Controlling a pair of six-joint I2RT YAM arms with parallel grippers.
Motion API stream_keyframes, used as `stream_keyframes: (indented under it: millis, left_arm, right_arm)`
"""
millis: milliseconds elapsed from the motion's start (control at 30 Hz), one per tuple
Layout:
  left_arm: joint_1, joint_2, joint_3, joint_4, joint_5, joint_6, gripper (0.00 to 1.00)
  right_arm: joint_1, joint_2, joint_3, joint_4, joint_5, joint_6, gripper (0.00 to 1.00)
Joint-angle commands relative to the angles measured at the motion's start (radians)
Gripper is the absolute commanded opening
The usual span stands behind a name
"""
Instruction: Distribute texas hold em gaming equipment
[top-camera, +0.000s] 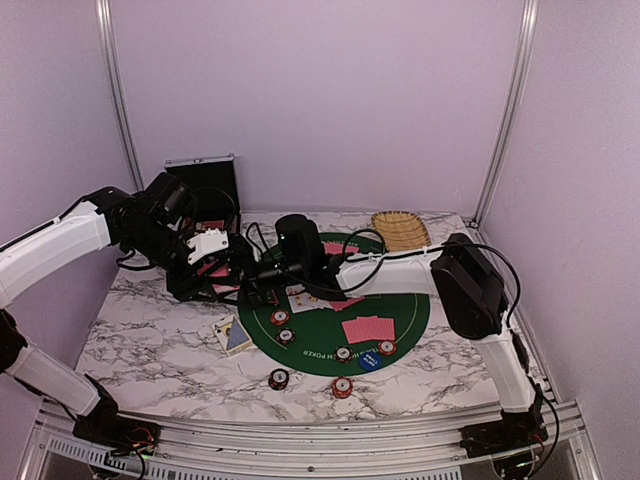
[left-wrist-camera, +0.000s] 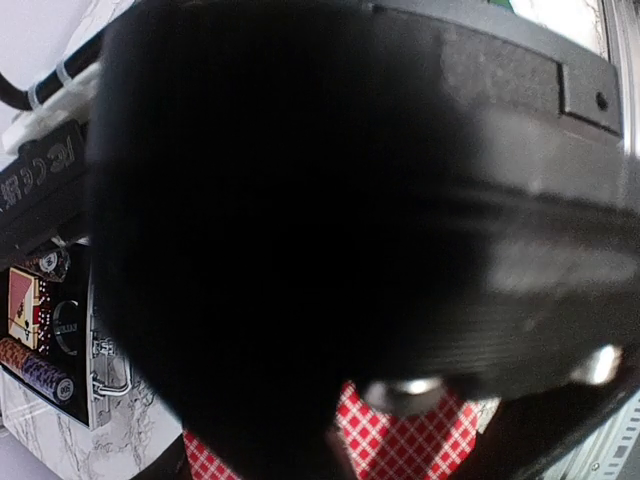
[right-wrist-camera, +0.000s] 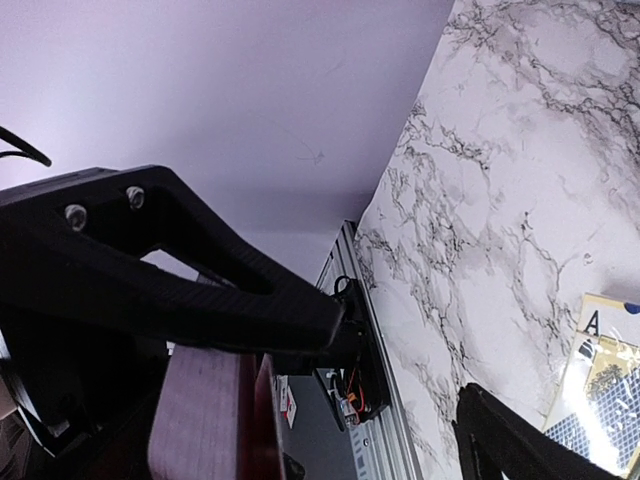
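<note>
At the green mat's (top-camera: 410, 312) left edge, your left gripper (top-camera: 222, 274) is clamped on red-backed cards (left-wrist-camera: 400, 445) (their checked backs show low in its wrist view). Your right gripper (top-camera: 255, 288) sits just beside it, jaws spread wide. Face-down cards (top-camera: 368, 328) lie on the mat, with poker chips (top-camera: 279, 379) on and near it.

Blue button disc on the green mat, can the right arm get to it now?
Probably yes: the blue button disc lies uncovered near the mat's front edge, with chips beside it, and the right gripper is open.
</note>
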Motion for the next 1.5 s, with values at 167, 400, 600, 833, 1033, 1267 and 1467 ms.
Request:
stream_keyframes:
  millis: [167,400,600,833,1033,1267,1467]
  left_arm:
    - [0.005,-0.014,0.014,-0.003,0.006,-0.005,0.0]
    - [0.005,-0.02,0.007,-0.003,0.001,-0.004,0.0]
    - [0.005,-0.018,0.006,-0.003,0.002,-0.003,0.0]
    - [0.005,-0.018,0.007,-0.003,0.003,-0.005,0.0]
    - [0.005,-0.017,0.006,-0.003,0.003,-0.006,0.0]
    - [0.005,-0.015,0.006,-0.003,0.005,-0.005,0.0]
    - [0.005,-0.015,0.005,-0.003,0.004,-0.004,0.0]
  right_arm:
    - [0.004,0.036,0.129,-0.218,0.057,-0.074,0.94]
    - [-0.021,-0.013,0.031,-0.199,0.067,-0.072,0.87]
    - [-0.038,-0.064,-0.039,-0.186,0.073,-0.082,0.82]
    - [-0.053,-0.112,-0.12,-0.14,0.07,-0.068,0.76]
    - [-0.059,-0.139,-0.127,-0.131,0.067,-0.064,0.67]
    - [-0.064,-0.182,-0.149,-0.119,0.066,-0.054,0.55]
    - [-0.07,-0.208,-0.179,-0.115,0.059,-0.045,0.47]
